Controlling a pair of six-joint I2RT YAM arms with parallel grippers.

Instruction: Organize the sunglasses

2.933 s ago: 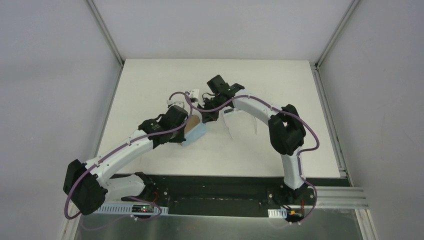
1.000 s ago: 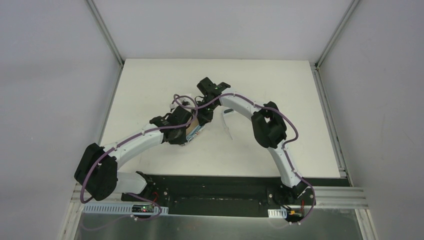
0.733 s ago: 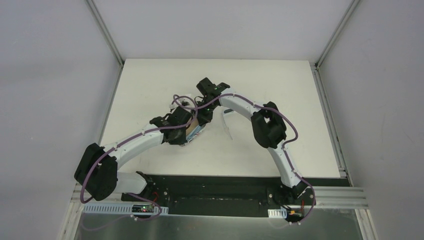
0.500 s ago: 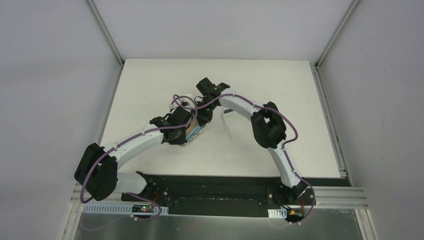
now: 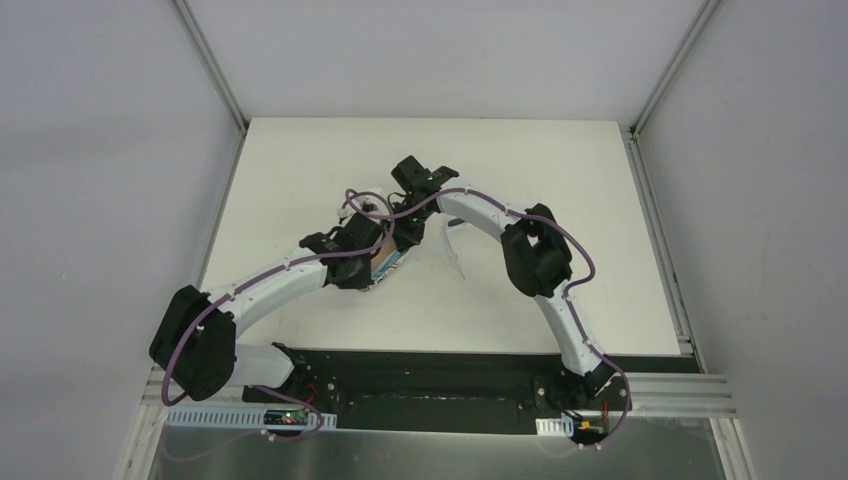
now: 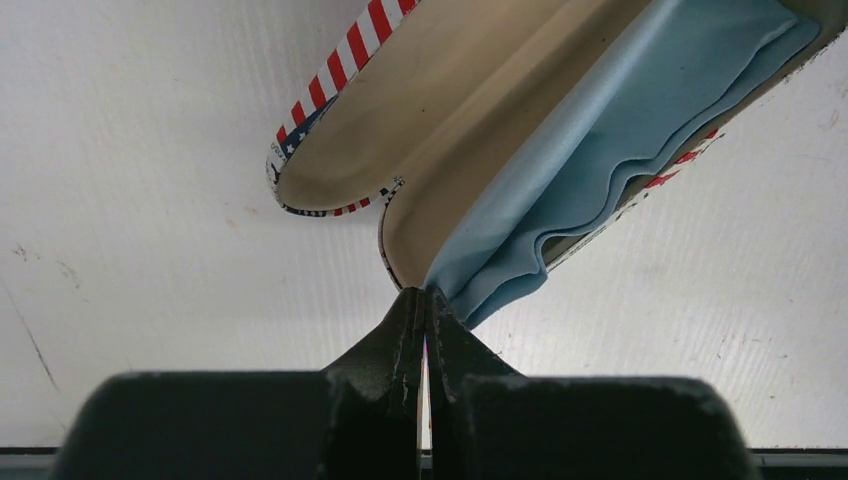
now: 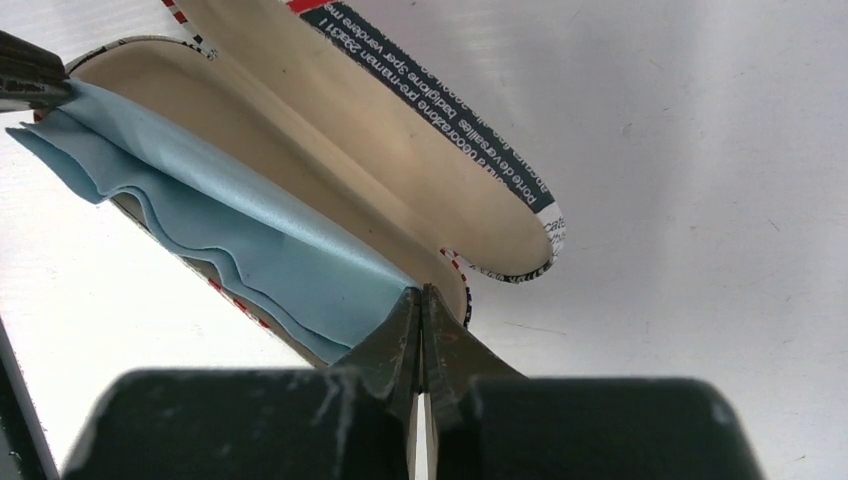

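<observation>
Your left gripper (image 6: pixel 422 303) and right gripper (image 7: pixel 421 298) pinch opposite ends of the blue cloth (image 6: pixel 610 140), likely spreading it to line the open glasses case (image 6: pixel 450 130) ahead.

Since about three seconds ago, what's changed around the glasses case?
Both arms moved down, bringing the left tool and right tool lower at the ends of the open case. The blue cloth, which hung out over the case's near side, now lies mostly inside, pinched by both tools. The sunglasses stayed put beside it.
</observation>
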